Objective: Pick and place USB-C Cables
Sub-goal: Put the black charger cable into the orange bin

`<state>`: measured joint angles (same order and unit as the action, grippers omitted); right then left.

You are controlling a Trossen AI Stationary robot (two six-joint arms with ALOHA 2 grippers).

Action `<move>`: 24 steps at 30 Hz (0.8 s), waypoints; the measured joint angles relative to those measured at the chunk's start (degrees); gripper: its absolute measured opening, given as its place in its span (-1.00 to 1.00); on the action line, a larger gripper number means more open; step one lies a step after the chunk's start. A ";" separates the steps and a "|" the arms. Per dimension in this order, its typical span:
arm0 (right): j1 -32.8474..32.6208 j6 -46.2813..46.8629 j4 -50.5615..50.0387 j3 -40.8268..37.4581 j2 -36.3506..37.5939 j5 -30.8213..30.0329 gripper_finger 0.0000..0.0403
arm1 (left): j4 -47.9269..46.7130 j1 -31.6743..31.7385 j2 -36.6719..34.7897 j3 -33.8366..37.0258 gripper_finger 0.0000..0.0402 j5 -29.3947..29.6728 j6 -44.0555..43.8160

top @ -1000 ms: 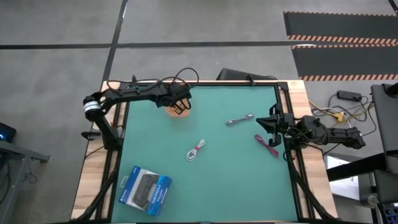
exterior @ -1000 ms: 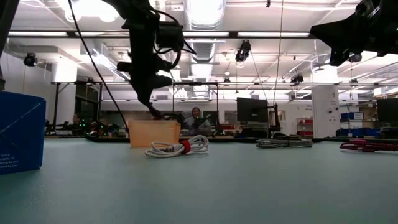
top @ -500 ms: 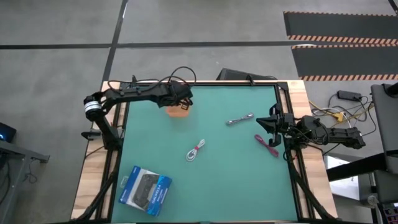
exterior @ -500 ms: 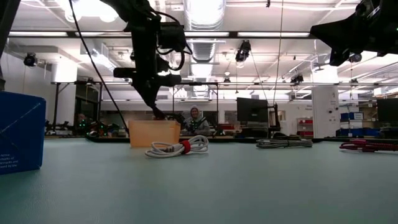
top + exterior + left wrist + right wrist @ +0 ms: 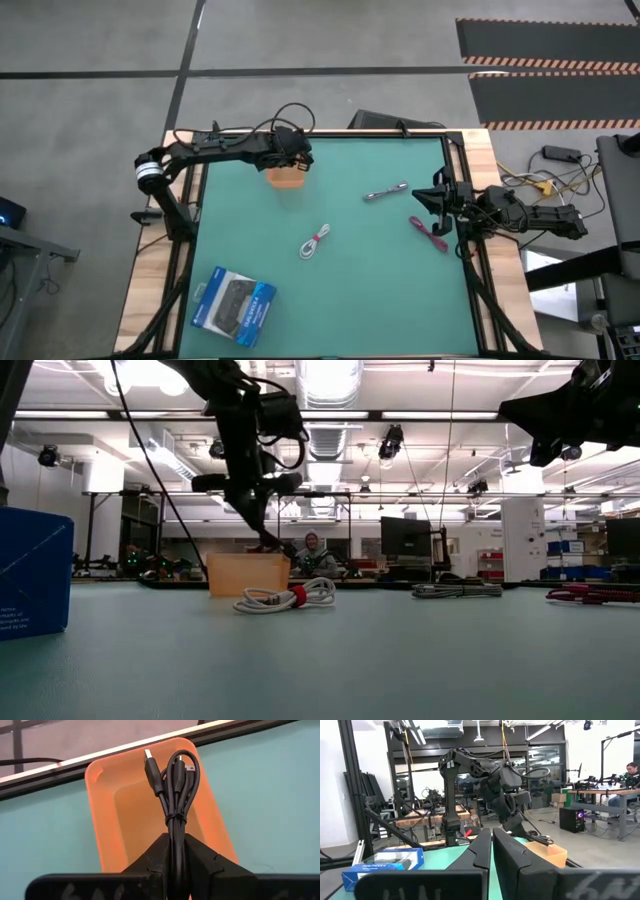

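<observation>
One black cable (image 5: 176, 785) pinched upright in the left tool (image 5: 172, 851), directly above the orange tray (image 5: 120, 810)

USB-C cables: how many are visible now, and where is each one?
4. Black cable in the left pincer above the orange tray; white, silver-grey and pink cables on the table.
</observation>
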<state>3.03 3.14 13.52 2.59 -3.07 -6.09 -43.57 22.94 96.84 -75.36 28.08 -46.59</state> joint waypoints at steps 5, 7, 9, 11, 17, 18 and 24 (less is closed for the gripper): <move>0.00 -0.02 0.00 0.00 0.00 0.02 -0.96 | 0.54 0.00 0.04 1.09 -0.85 1.20 -1.59; 0.00 -0.02 0.00 0.00 0.00 0.00 -0.96 | 0.70 0.00 0.04 1.45 -0.84 1.22 -2.49; 0.00 -0.02 0.02 0.00 0.00 0.00 -0.96 | 1.20 0.00 0.04 1.95 -0.84 1.26 -2.78; 0.02 -0.04 0.02 0.00 0.00 0.00 -0.96 | 1.19 0.02 0.04 2.48 -0.84 1.24 -3.65; 0.00 -0.09 0.02 0.00 0.00 0.02 -0.96 | 3.16 0.21 0.04 4.91 -0.84 1.17 -5.75; 0.00 -0.09 0.04 0.00 0.00 0.02 -0.96 | 3.34 0.23 0.04 4.91 -0.84 1.17 -5.79; 0.00 -0.11 0.04 0.00 0.00 0.00 -0.96 | 5.64 0.39 0.11 5.02 -0.84 1.17 -5.69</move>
<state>3.03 3.03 13.56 2.59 -3.07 -6.09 -37.92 23.33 96.95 -70.35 29.25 -52.29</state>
